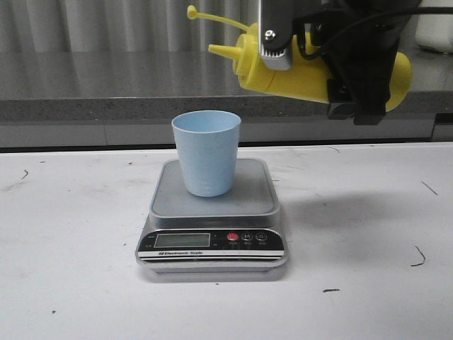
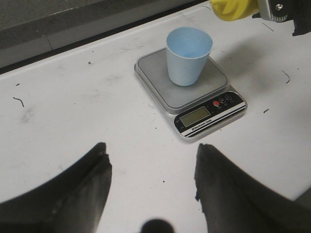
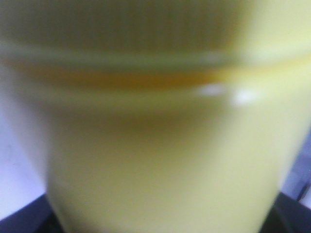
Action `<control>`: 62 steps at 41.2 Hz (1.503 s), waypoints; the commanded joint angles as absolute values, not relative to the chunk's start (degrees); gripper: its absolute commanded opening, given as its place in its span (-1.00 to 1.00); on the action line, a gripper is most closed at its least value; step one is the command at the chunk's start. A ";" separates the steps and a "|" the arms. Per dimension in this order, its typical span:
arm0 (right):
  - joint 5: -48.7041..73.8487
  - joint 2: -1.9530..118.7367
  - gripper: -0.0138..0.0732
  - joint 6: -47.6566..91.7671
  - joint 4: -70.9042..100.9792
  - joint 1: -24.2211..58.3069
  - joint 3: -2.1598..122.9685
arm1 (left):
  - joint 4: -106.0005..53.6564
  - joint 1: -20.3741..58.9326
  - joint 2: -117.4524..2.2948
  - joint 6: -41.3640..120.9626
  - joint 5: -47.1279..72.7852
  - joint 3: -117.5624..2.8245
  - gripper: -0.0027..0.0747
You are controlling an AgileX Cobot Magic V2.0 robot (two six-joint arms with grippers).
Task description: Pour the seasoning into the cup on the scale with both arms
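Right gripper [image 1: 333, 67] clamps bottle [image 1: 297, 74] tipped sideways – nozzle above cup [image 1: 207, 152] on scale [image 1: 212, 227]. Left gripper [image 2: 150, 184] wide apart, holding nothing.

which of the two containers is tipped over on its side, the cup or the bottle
The yellow seasoning bottle: the right gripper holds it nearly horizontal in the air, nozzle toward the cup. The pale blue cup stands upright on the scale.

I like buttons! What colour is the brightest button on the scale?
Red, on the flat silver-grey scale's black front panel; clearest in the front view.
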State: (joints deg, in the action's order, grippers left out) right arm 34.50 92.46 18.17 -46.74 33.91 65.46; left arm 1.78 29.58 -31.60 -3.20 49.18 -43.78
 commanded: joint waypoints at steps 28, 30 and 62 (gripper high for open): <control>37.48 93.01 0.10 18.68 -86.85 35.27 69.65 | 1.71 29.85 -31.71 -3.87 45.29 -45.30 0.08; 37.50 93.01 0.10 18.61 -86.85 35.27 69.65 | 1.71 29.85 -31.71 -3.87 45.29 -45.30 0.08; 36.92 92.89 0.10 -15.07 -42.99 31.33 69.46 | 1.71 29.85 -31.71 -3.87 45.29 -45.30 0.08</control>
State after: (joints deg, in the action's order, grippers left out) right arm 36.84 96.31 -14.13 -45.91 33.11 67.44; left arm 1.78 29.58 -31.60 -3.20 49.18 -43.78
